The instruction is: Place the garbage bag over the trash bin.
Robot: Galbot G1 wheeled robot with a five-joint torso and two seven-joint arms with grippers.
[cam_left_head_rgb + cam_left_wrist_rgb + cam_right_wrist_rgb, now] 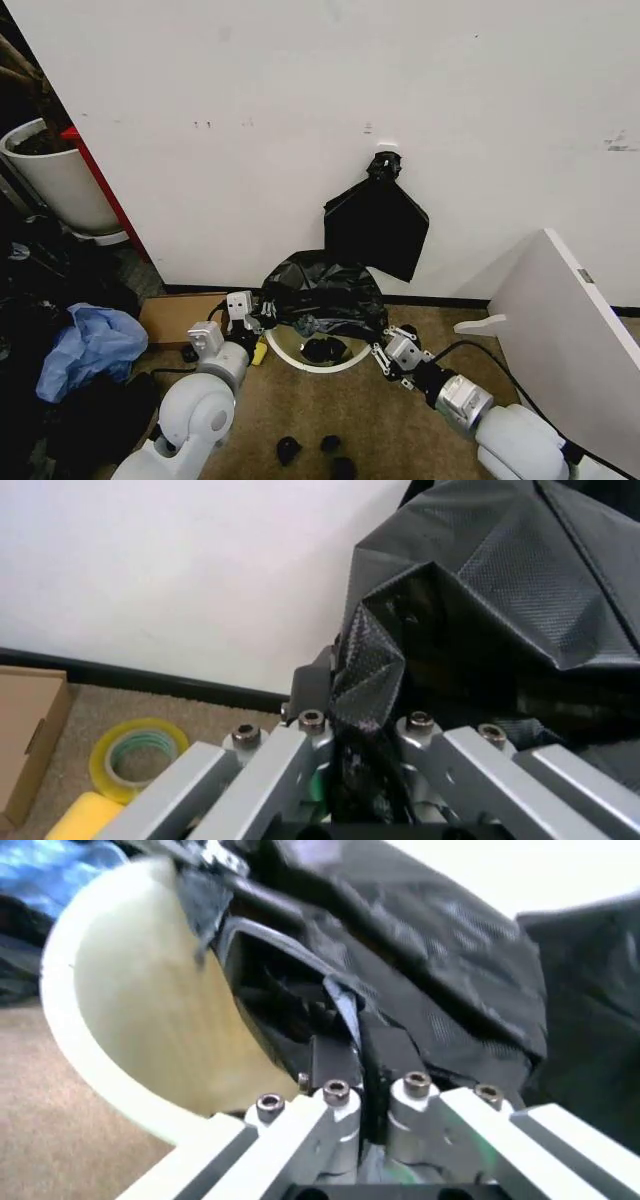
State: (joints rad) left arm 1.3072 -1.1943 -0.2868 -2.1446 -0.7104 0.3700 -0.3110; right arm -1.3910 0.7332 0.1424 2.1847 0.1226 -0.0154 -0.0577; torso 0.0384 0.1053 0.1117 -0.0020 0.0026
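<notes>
Both arms low over the carpet, at the foot of the white wall (300, 120).

Left gripper (262, 318): jaws closed on a fold of the garbage bag (325, 290); in the left wrist view the black film (480, 592) runs up from between the fingers (300, 686). A yellow tape roll (135, 754) lies on the carpet to one side of it, near a brown cardboard box (30, 735).

Right gripper (385, 352): jaws narrow, pinching the bag edge (350, 1020) just over the bin rim.

Trash bin (315, 362) sits between the two grippers. The bag is draped over its far side; the near rim and part of the opening are uncovered. Cream inner wall (150, 1005) lies to the left of the right gripper.

A flat black bag with a knotted top (378, 225) hangs on the wall above. A light blue plastic bag (90, 345) lies beyond the left arm.
</notes>
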